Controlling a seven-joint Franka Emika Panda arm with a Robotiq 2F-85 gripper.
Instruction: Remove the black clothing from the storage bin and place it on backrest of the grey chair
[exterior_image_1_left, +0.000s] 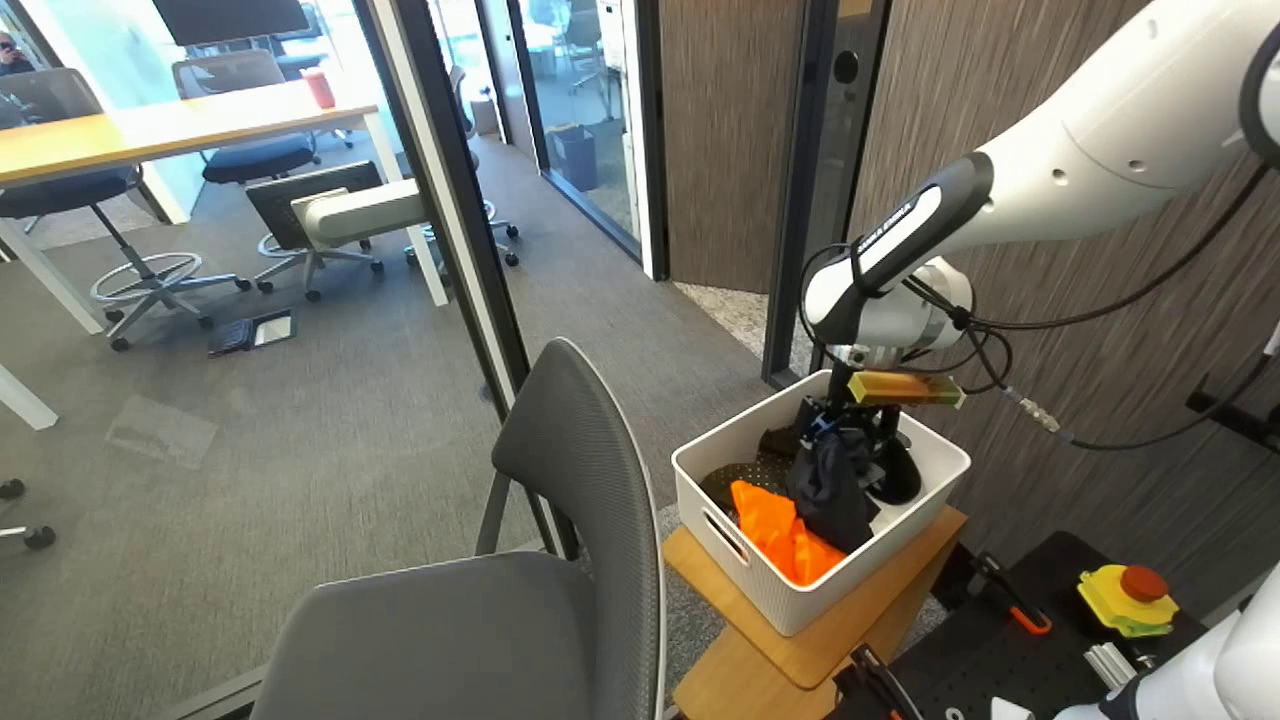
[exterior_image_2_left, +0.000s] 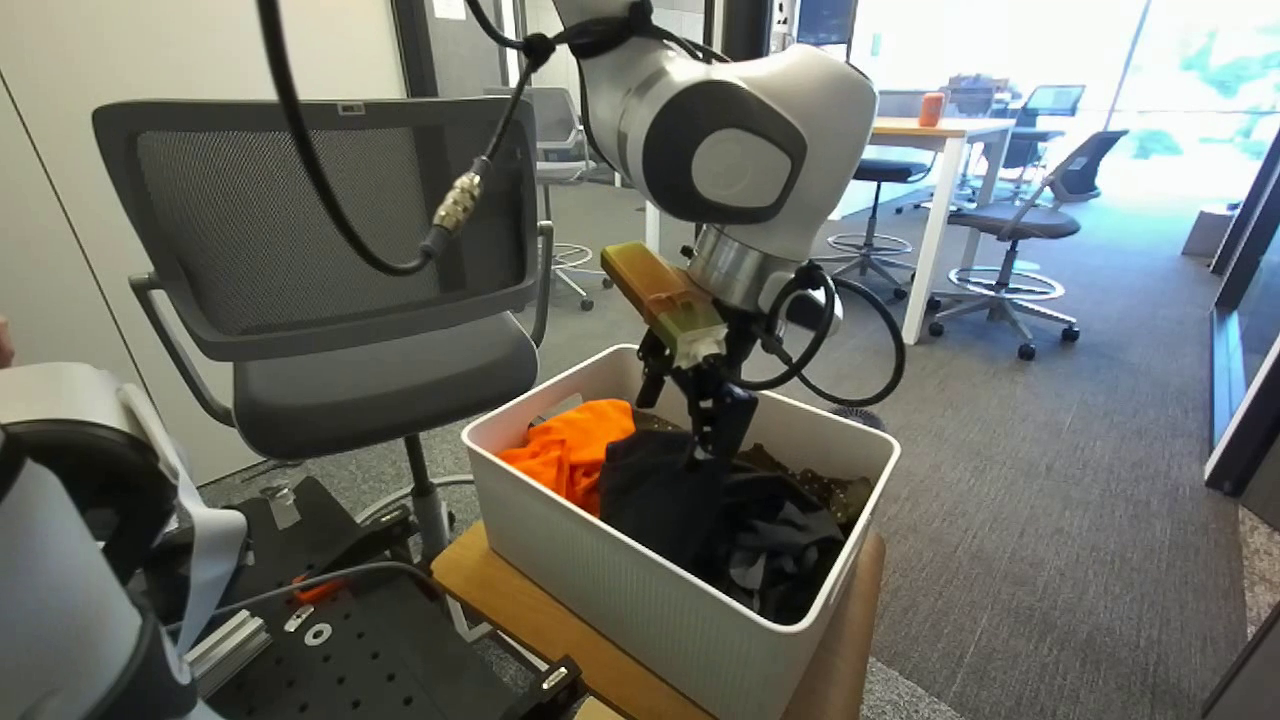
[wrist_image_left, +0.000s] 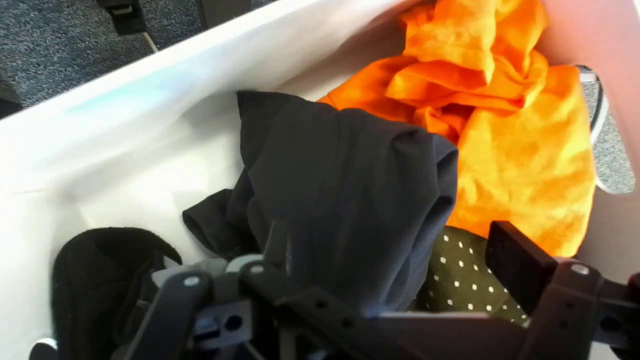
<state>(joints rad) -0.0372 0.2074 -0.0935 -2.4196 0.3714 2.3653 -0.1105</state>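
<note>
The black clothing (wrist_image_left: 345, 185) lies bunched in the white storage bin (exterior_image_1_left: 760, 595), beside orange cloth (wrist_image_left: 525, 165). It also shows in both exterior views (exterior_image_1_left: 832, 490) (exterior_image_2_left: 660, 490). My gripper (exterior_image_2_left: 682, 420) points down into the bin, over the clothing. In the wrist view its fingers (wrist_image_left: 391, 242) stand wide apart. The clothing rises between them, close to the left finger and apart from the right one. Its part under the gripper body is hidden. The grey chair stands beside the bin, its backrest (exterior_image_1_left: 580, 430) upright and bare; it also shows in an exterior view (exterior_image_2_left: 330, 220).
Dotted olive cloth (wrist_image_left: 465, 270) and another black item (wrist_image_left: 110, 280) lie in the bin. The bin stands on a wooden stand (exterior_image_1_left: 800, 660). A black perforated platform (exterior_image_2_left: 370, 640) with tools and a yellow-and-red button (exterior_image_1_left: 1130, 600) is near the robot base. A glass partition stands behind the chair.
</note>
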